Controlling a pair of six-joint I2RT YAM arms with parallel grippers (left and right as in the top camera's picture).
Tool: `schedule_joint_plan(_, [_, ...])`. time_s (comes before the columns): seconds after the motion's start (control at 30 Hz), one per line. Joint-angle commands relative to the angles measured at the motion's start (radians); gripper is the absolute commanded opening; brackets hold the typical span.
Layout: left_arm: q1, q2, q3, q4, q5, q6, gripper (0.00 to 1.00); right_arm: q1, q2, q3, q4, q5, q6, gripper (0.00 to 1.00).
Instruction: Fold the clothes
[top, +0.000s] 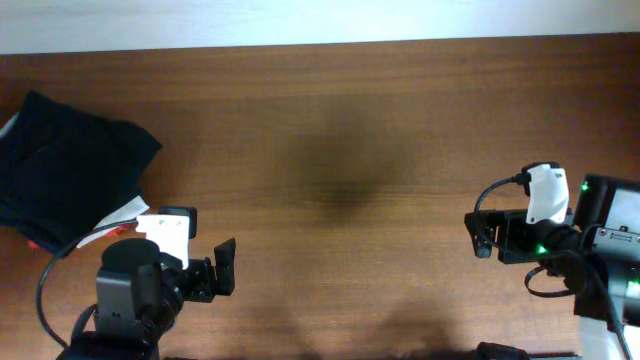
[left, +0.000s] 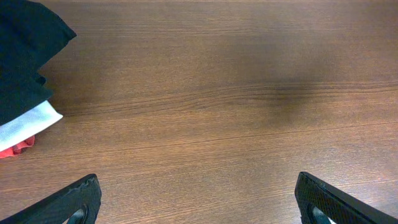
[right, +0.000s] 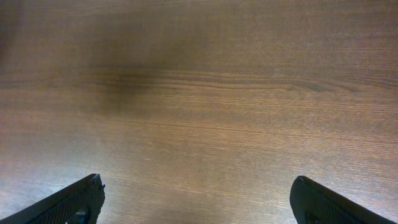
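A pile of clothes lies at the table's left edge: a dark navy garment (top: 70, 165) on top, with a white piece (top: 128, 212) and a bit of red (top: 35, 243) showing beneath it. The pile also shows in the left wrist view (left: 22, 56), upper left, with the white piece (left: 28, 124) and the red bit (left: 18, 147) under it. My left gripper (top: 226, 266) is open and empty near the front left, to the right of the pile. My right gripper (top: 481, 233) is open and empty at the right side, over bare wood.
The brown wooden table (top: 340, 150) fills the view, with a soft dark shadow at its middle. A white wall strip runs along the far edge. Cables hang by both arm bases.
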Motion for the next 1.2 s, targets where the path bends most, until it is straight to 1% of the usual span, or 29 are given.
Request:
schedule_joint_plan(0.0, [-0.001,-0.006,-0.007,0.001,-0.007,0.005,0.99,0.0,0.039,-0.003,0.003,0.016,-0.007,0.99])
schedule_joint_plan(0.13, [-0.001,-0.005,-0.007,0.001,-0.007,0.005,0.99,0.001,0.13,-0.005,-0.001,0.025,-0.012,0.99])
schedule_joint_plan(0.2, [-0.001,-0.005,-0.007,0.001,-0.007,0.005,0.99,0.006,0.107,-0.006,0.033,0.046,-0.011,0.99])
schedule_joint_plan(0.27, [-0.001,-0.005,-0.007,0.001,-0.007,0.005,0.99,0.047,0.058,-0.026,0.139,0.049,-0.011,0.99])
schedule_joint_plan(0.3, [-0.001,-0.005,-0.007,0.001,-0.007,0.005,0.99,0.1,-0.005,-0.068,0.25,0.058,-0.025,0.99])
schedule_joint_plan(0.33, [-0.001,-0.005,-0.007,0.001,-0.007,0.005,0.99,0.162,-0.092,-0.141,0.37,0.058,-0.076,0.99])
schedule_joint_plan(0.4, [-0.001,-0.005,-0.007,0.001,-0.007,0.005,0.99,0.209,-0.259,-0.295,0.532,0.061,-0.089,0.99])
schedule_joint_plan(0.53, [-0.001,-0.005,-0.007,0.001,-0.007,0.005,0.99,0.21,-0.525,-0.589,0.774,0.052,-0.085,0.99])
schedule_joint_plan(0.6, [-0.001,-0.005,-0.007,0.001,-0.007,0.005,0.99,0.21,-0.688,-0.785,0.977,0.053,-0.085,0.99])
schedule_joint_plan(0.73, [-0.001,-0.005,-0.007,0.001,-0.007,0.005,0.99,0.21,-0.853,-0.983,1.199,0.093,-0.085,0.99])
schedule_joint_plan(0.83, [-0.001,-0.005,-0.007,0.001,-0.007,0.005,0.99,0.21,-0.926,-1.049,1.223,0.156,-0.085,0.99])
schedule_joint_plan(0.87, [-0.001,-0.005,-0.007,0.001,-0.007,0.005,0.99,0.21,-0.929,-1.061,1.228,0.167,-0.085,0.99])
schedule_joint_plan(0.93, [-0.001,-0.005,-0.007,0.001,-0.007,0.005,0.99,0.222,-0.928,-1.091,1.232,0.234,-0.03,0.99])
schedule_joint_plan(1.03, [-0.001,-0.005,-0.007,0.001,-0.007,0.005,0.99,0.248,-0.928,-1.131,1.241,0.289,-0.026,0.99])
schedule_joint_plan(1.13, [-0.001,-0.005,-0.007,0.001,-0.007,0.005,0.99,0.248,-0.928,-1.136,1.122,0.289,-0.03,0.99])
schedule_joint_plan(1.17, [-0.001,-0.005,-0.007,0.001,-0.007,0.005,0.99,0.247,-0.928,-1.136,1.123,0.288,-0.043,0.99])
